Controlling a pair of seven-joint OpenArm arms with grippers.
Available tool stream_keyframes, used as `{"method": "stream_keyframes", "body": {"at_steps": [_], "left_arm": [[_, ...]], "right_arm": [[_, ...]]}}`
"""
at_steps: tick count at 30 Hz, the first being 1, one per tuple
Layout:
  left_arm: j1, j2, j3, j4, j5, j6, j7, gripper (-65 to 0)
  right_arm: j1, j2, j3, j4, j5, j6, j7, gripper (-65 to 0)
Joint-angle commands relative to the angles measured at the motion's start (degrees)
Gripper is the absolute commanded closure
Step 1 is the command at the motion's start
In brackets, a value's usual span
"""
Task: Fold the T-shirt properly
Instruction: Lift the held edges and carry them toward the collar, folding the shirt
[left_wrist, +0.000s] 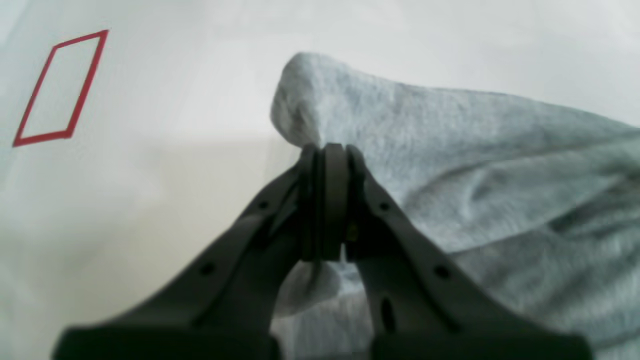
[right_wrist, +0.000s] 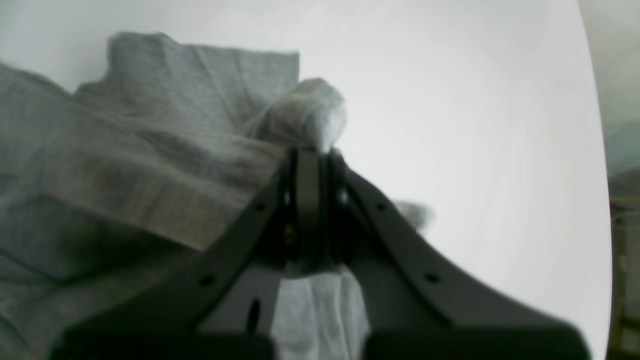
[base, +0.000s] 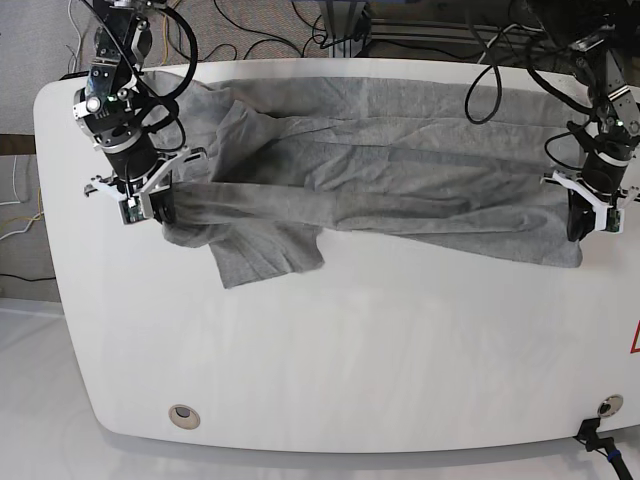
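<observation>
Two grippers had hold of the T-shirt (base: 400, 170), one toward each end of its near side, so neither arm was the nearer to the cloth. In the base view the left gripper (base: 578, 222) stood at the scene's right and the right gripper (base: 163, 208) at the scene's left. Both pincers were narrow, closed on pinched grey fabric, which bunched up past the fingertips in each wrist view.

The shirt's long axis ran left to right across the white table (base: 350, 370), roughly along the line from one gripper to the other. Most of the cloth lay on the far side of that line, in long folds reaching toward the table's far edge. Between the grips a band of fabric stretched across, sagging a little toward the near side around the middle.

One flap, probably a sleeve, stuck out on the near side, just beside the right gripper and well apart from the left one. A smaller part lay on the near side of the left gripper.

The coming move seemed to turn on that line: to fold across the long axis, both arms would likely need to carry their ends together, level and evenly tensioned, lest the band skew or the flap drag.
</observation>
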Motion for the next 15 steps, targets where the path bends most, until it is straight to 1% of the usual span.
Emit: {"method": "stream_keyframes", "body": {"at_steps": [1, 3, 6, 7, 10, 13, 15], "left_arm": [[1.3, -0.9, -0.2, 3.2, -1.4, 0.0, -1.4, 0.0], [2.9, -0.9, -0.3, 5.2, -1.4, 0.0, -1.4, 0.0], [5.2, -0.9, -0.3, 7.4, -1.4, 0.0, -1.4, 0.0], [5.9, -0.9, -0.3, 7.9, -1.5, 0.0, -1.4, 0.0], [8.6, -0.9, -0.4, 9.4, -3.4, 0.0, -1.4, 0.0], [10.8, -0.9, -0.5, 9.6, -3.6, 0.0, -1.4, 0.0], [12.5, -1.7, -1.0, 10.3, -3.6, 0.0, -1.4, 0.0]], "right_arm": [[-1.1, 1.0, 1.6, 1.6, 0.5, -0.3, 1.4, 0.0], [-2.5, 1.1, 3.2, 1.7, 0.5, 0.1, 1.4, 0.0], [-4.9, 0.6, 5.4, 3.5, 0.5, 3.8, 1.4, 0.0], [-6.2, 0.6, 5.6, 4.3, 0.5, 4.3, 1.4, 0.0], [-9.0, 0.6, 5.8, 4.6, 0.5, 4.5, 1.4, 0.0], [-11.4, 0.6, 6.6, 4.6, 0.5, 4.6, 1.4, 0.0], [-12.3, 0.7, 6.8, 4.6, 0.5, 4.6, 1.4, 0.0]]}}
